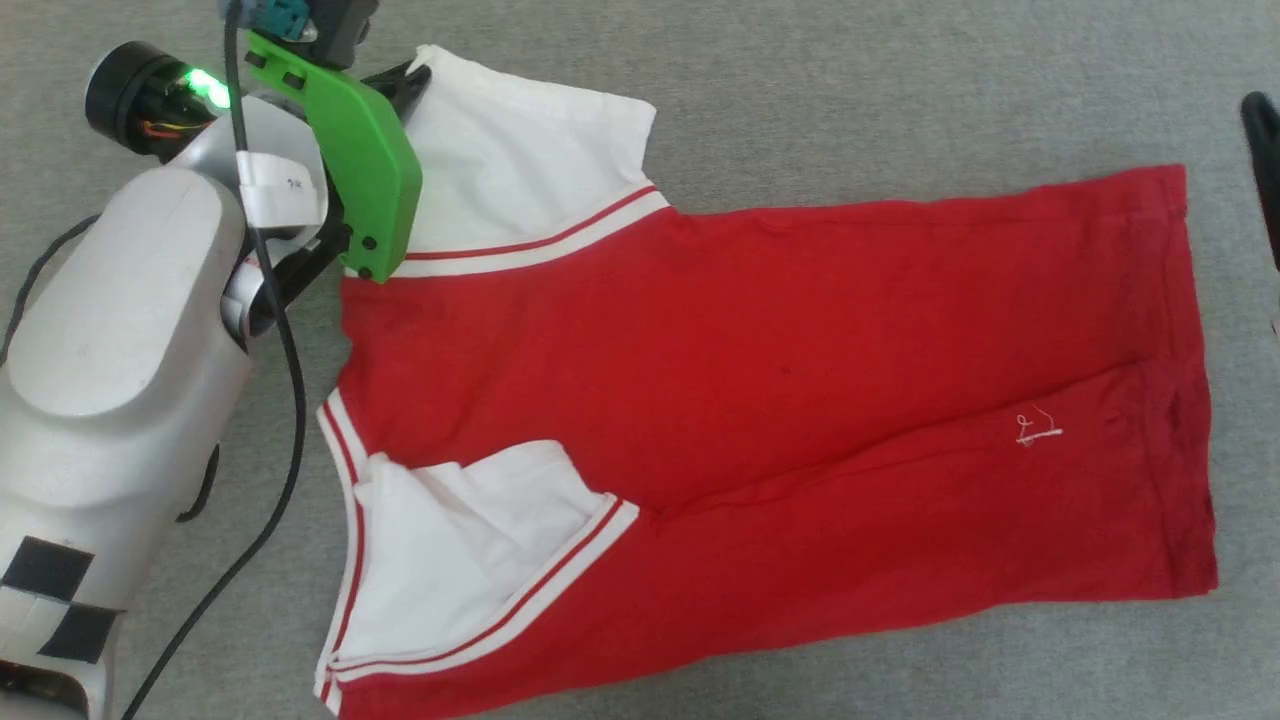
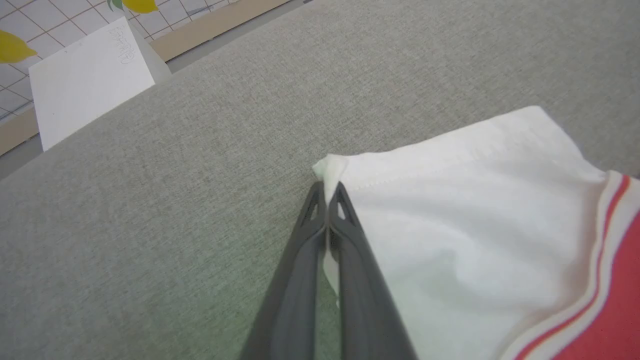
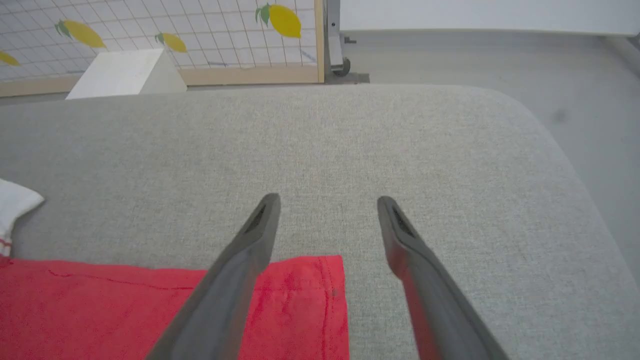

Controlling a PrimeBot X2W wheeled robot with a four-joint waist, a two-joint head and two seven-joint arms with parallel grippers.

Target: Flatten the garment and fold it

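Observation:
The garment lies spread on the grey cushion, a red shirt with its hem to the right and two white sleeves with red-and-white trim to the left. My left gripper is at the upper left, shut on the outer corner of the far white sleeve. In the left wrist view its fingers pinch that corner between them. My right gripper stands open above the cushion, just past the red hem corner, holding nothing. One of its dark fingers shows at the right edge of the head view.
The grey cushion rounds off at its far right corner, with grey floor beyond. A white card stands behind it, before a tiled panel with lemon prints. A black cable hangs beside my left forearm.

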